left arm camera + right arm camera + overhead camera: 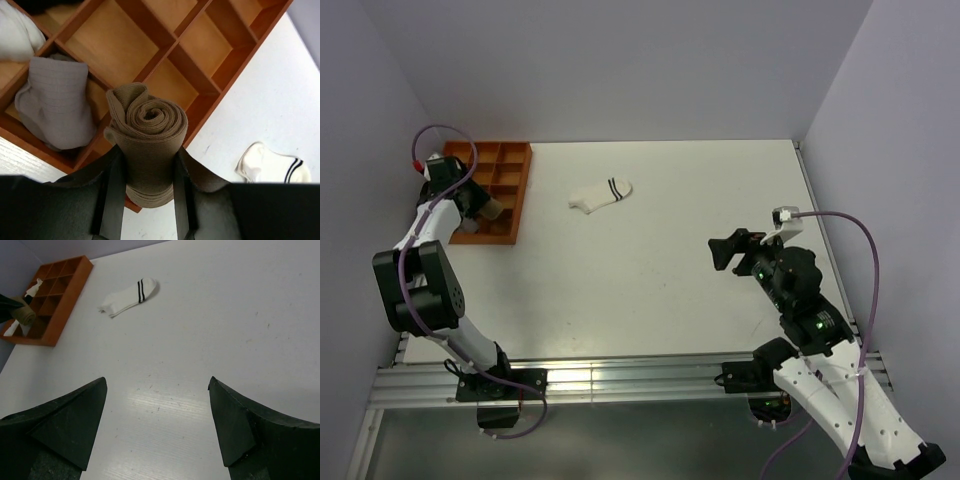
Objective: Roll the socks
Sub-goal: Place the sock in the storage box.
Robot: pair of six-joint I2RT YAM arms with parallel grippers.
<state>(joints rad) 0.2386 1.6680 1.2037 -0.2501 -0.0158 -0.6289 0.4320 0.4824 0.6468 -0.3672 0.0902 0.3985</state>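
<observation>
White table (pixel 670 300), lavender walls (pixel 620 60), left hand (pixel 146 167) gripping rolled tan sock (pixel 150 125), right hand (pixel 157 390) wide.

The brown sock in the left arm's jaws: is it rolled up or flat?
Rolled up. The left wrist view shows the brown sock end-on as a tight spiral, clamped between the left arm's jaws above the wooden tray.

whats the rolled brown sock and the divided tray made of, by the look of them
The rolled brown sock: ribbed knit fabric, matte, probably a cotton blend; fine ribs show along the coil. The divided tray: wood or plywood, orange-brown stain, smooth; faint grain shows.
</observation>
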